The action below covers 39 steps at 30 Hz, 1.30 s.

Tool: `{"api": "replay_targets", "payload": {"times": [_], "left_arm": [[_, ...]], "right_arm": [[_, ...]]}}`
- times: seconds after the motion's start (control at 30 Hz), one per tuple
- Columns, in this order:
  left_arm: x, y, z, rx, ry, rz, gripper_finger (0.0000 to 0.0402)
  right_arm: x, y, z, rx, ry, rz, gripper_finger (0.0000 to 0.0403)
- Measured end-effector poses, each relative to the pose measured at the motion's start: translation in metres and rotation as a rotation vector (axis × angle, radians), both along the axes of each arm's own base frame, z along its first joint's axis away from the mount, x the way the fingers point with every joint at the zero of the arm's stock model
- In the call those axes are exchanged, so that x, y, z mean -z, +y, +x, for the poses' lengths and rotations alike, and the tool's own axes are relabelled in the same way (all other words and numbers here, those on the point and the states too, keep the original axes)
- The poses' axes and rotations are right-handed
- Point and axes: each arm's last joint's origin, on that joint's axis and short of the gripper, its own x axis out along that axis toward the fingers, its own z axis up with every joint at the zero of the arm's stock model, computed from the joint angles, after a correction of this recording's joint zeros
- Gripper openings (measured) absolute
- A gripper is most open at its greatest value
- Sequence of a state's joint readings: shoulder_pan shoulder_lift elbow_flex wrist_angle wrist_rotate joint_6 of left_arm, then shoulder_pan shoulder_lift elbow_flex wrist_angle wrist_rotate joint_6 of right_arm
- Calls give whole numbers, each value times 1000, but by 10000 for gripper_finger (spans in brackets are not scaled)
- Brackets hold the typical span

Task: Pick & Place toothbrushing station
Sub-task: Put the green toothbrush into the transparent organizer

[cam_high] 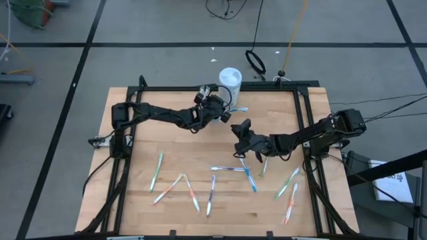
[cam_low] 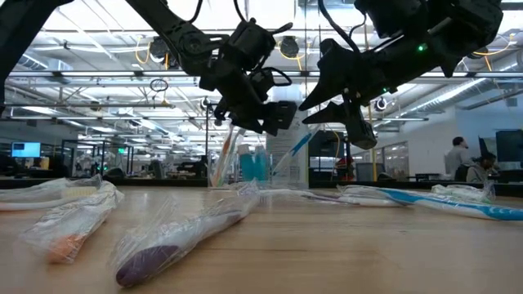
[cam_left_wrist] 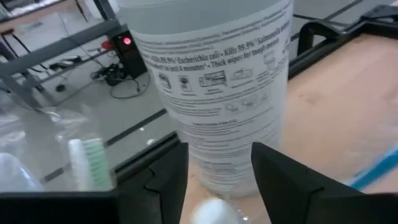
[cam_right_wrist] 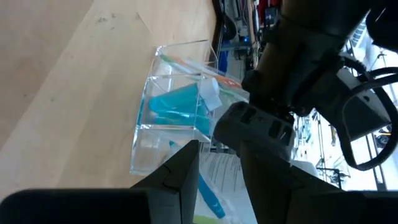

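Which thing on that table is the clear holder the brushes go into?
Find the tall white tub at the wooden table's far edge. The clear holder stands beside it, under the left gripper. Unlike the tub, it is see-through, with teal tubes inside.

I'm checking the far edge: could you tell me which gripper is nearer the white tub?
Left. The left gripper hovers right beside the white tub; the right gripper hangs farther toward the table's middle.

Wooden table (cam_high: 133,200) with black frame (cam_high: 303,127). Wrapped toothbrushes (cam_high: 190,193) lie scattered over the front half. White tub (cam_high: 230,79) stands at the rear edge, a clear holder (cam_right_wrist: 168,118) with teal tubes (cam_right_wrist: 177,102) just beside it.
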<state>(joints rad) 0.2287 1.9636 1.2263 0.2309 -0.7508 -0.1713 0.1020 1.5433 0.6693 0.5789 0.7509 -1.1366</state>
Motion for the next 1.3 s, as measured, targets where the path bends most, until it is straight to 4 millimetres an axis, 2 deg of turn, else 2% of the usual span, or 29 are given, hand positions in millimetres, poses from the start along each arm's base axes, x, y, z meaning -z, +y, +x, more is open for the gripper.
{"api": "replay_targets", "payload": {"times": [0.27, 0.37, 0.47, 0.63, 0.77, 0.9, 1.07, 1.2, 1.3], "left_arm": [[-5, -4, -1, 35, 65, 35, 187], [-23, -16, -6, 92, 113, 65, 184], [-47, -30, -16, 222, 165, 59, 182], [-88, -50, -50, 380, 237, -23, 182], [-122, -62, -89, 391, 248, -79, 182], [-145, -76, -129, 378, 263, -148, 182], [-148, -98, -170, 442, 363, -359, 182], [-139, -121, -185, 344, 385, -585, 182], [-125, -138, -191, 262, 453, -651, 182]], "right_arm": [[0, -1, 0, 20, -31, 37, 110], [0, -1, 0, 20, -30, 37, 110], [0, -1, 0, 25, -45, 55, 110], [0, -1, 3, -74, -129, 239, 110], [-3, -5, 7, -225, -217, 471, 110], [-4, -9, 9, -332, -257, 658, 110], [-5, -15, 9, -349, -280, 768, 110], [-4, -18, 9, -325, -289, 794, 110], [-4, -20, 9, -314, -297, 809, 110]]}}
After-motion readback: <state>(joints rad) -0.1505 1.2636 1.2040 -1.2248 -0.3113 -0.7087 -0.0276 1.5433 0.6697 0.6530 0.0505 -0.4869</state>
